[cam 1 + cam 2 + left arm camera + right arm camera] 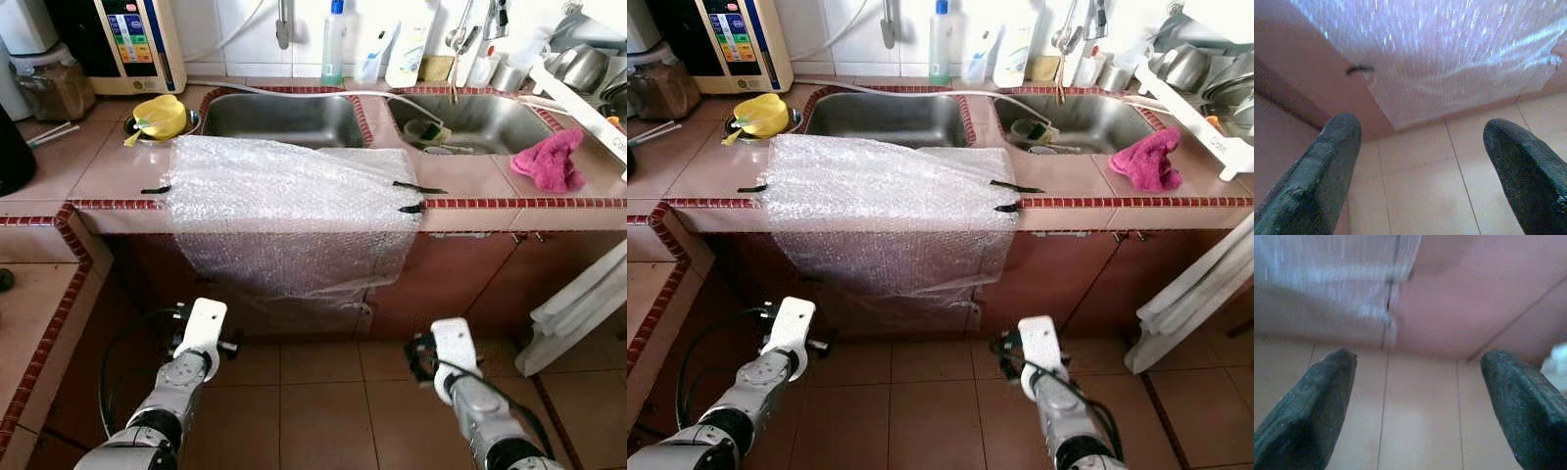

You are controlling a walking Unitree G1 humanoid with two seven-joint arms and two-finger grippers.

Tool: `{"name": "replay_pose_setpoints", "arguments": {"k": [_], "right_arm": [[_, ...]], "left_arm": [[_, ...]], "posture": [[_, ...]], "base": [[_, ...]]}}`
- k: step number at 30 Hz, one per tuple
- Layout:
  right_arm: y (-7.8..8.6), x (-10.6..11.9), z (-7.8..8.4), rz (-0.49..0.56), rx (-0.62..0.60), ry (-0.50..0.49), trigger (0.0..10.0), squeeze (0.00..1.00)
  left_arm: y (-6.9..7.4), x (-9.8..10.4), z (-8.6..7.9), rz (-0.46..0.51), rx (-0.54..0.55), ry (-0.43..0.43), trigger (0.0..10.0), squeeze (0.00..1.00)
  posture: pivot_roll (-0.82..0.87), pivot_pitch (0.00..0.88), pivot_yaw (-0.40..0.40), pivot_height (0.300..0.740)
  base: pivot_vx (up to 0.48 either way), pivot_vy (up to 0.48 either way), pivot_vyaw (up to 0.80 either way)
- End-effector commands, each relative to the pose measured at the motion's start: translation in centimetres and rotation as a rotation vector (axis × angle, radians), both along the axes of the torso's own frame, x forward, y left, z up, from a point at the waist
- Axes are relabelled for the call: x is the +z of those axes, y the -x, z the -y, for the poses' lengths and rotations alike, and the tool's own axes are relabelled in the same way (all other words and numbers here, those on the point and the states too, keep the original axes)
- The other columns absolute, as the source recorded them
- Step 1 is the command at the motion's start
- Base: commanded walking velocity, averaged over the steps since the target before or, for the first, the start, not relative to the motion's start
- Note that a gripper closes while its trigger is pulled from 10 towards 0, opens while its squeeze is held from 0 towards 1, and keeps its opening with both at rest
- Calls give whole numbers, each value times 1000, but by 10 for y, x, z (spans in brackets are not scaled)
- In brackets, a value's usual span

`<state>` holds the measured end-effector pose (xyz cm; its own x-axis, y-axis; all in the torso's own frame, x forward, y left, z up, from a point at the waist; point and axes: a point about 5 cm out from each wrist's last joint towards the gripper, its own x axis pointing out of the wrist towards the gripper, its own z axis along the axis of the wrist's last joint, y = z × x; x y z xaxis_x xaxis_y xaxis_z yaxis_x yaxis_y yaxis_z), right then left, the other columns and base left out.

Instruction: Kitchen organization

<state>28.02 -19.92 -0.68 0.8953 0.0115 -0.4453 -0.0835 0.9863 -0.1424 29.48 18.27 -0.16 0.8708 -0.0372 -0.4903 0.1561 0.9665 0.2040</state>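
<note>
Left wrist view shows the left gripper (1422, 166) with its two black fingers (1327, 171) spread wide and holding nothing; their surface is matte and a little rough, with rounded tips. Beyond the fingertips hangs a sheet of bubble wrap (284, 211), clear and shiny, covered with many small bubbles. It lies across the front of the tabletop (108, 166), which is made of smooth pink tiles with a dark red edge, and it falls over the cabinet front almost to the floor (323, 401). Short black tape strips (155, 189) hold its sides.

The right gripper (1418, 401) is also spread and empty, and the lower corner of the wrap is just beyond its fingers. Both grippers are low, above the glossy beige floor tiles.

Farther past the wrap, two steel sinks (284, 119) are set in the tabletop. A yellow rounded container (162, 116) stands beside the left sink, and a pink fuzzy cloth (551, 162) lies crumpled on the other side. Plastic bottles (334, 44) stand at the tiled wall.
</note>
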Motion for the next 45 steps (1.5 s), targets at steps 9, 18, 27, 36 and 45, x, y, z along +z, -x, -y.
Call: {"name": "replay_pose_setpoints", "arguments": {"k": [9, 18, 27, 36, 45], "right_arm": [[-5, 50, 16, 317, 0, -3, 10000, 0], [11, 77, 18, 411, -5, 11, 10000, 0], [16, 120, 4, 505, 59, 2, 10000, 0], [17, 136, 13, 489, 119, 38, 10000, 0], [7, 142, 7, 502, 25, 9, 10000, 0]], "left_arm": [[2, 28, -2, 257, -104, 15, 10000, 0], [25, 63, -14, 494, -31, 27, 10000, 0], [39, 104, -23, 630, 44, -18, 10000, 0], [50, 97, -16, 525, -35, -49, 10000, 0], [44, 99, -1, 516, -3, -22, 10000, 0]], "posture": [[29, 0, -14, 740], [42, 0, -24, 740], [51, 0, -12, 740], [36, 0, 19, 740], [44, 0, -1, 740]], "base": [[0, 0, 0], [0, 0, 0], [0, 0, 0], [0, 0, 0], [0, 0, 711]]}}
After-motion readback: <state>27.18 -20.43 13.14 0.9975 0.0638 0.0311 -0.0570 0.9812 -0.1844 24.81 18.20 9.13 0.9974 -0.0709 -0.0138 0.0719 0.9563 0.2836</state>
